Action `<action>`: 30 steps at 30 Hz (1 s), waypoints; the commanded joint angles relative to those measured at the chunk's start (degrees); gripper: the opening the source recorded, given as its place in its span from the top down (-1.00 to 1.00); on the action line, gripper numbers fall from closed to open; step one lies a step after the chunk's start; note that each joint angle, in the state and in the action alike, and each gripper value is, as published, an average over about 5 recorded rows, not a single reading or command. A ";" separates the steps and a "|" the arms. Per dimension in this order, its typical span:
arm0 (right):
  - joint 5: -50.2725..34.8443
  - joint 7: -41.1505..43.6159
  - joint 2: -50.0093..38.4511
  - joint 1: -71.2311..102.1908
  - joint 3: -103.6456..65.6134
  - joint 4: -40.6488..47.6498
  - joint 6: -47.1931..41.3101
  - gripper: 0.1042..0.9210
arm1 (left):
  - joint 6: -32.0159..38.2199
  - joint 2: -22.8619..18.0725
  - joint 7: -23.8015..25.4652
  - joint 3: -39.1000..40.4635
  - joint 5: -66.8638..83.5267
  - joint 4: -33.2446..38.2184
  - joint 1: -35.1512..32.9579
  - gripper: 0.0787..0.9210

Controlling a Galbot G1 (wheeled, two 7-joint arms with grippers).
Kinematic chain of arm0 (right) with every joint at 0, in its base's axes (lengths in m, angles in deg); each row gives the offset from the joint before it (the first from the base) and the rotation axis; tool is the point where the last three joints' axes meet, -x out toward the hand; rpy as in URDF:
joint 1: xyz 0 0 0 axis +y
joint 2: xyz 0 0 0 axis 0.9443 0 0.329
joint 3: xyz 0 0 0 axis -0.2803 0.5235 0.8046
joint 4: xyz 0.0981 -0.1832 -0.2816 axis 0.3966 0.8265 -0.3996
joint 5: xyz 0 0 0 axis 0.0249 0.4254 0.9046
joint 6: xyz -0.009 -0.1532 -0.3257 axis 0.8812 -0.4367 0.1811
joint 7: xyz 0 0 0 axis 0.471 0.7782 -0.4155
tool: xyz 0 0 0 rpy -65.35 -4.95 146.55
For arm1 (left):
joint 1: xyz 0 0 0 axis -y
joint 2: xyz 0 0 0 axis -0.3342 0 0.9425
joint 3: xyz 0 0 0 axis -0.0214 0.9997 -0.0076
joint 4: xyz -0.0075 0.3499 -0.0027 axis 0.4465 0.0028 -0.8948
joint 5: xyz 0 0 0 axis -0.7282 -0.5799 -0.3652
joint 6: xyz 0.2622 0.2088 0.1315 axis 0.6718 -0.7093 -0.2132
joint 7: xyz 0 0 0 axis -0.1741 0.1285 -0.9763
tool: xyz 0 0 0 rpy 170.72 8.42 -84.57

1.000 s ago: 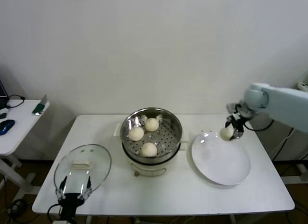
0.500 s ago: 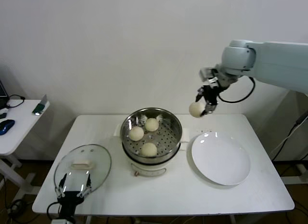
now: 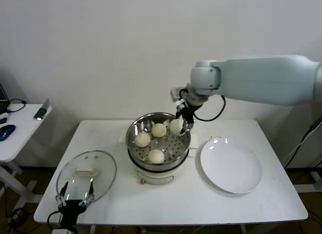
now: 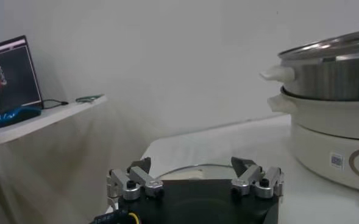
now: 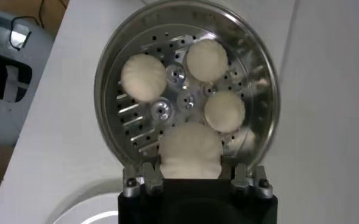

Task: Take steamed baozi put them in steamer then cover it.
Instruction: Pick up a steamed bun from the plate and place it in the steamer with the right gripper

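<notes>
My right tool clenches the last baozi above the steamer; released off-centre, it could strike the rim and roll out.

Right arm is stretched in from the right, wrist bent downward; right gripper is held pointing down, fingers closed on a load. Left gripper is parked low at the near-left, fingers spread apart, nothing held

cover mostly behind left gripper; steamer cut off
</notes>
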 commanded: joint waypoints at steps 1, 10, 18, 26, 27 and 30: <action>4.52 -2.88 4.52 9.35 -1.17 4.04 -1.66 -0.36 | -0.15 -0.06 0.05 -0.15 -0.03 -0.49 0.48 -0.77; 8.44 -2.77 5.76 11.94 -1.06 6.02 -1.54 -0.36 | -0.10 -0.10 0.03 -0.34 0.07 -1.03 0.86 -0.77; 9.34 -2.92 5.78 12.50 -0.93 6.17 -1.61 -0.36 | 0.06 0.00 -0.04 -0.58 0.24 -1.36 0.94 -0.77; 9.36 -1.88 5.30 11.44 -2.00 6.40 -0.54 -0.49 | -0.06 -0.07 -0.11 -0.65 0.44 -1.11 0.71 -0.77; 8.63 -1.24 4.84 10.75 -2.30 6.12 0.03 -0.55 | -0.12 -0.06 -0.13 -0.66 0.56 -1.07 0.65 -0.77; 5.40 0.93 2.63 7.92 -3.70 5.40 1.96 -0.69 | -0.35 -0.05 -0.18 -0.64 0.95 -0.79 0.51 -0.77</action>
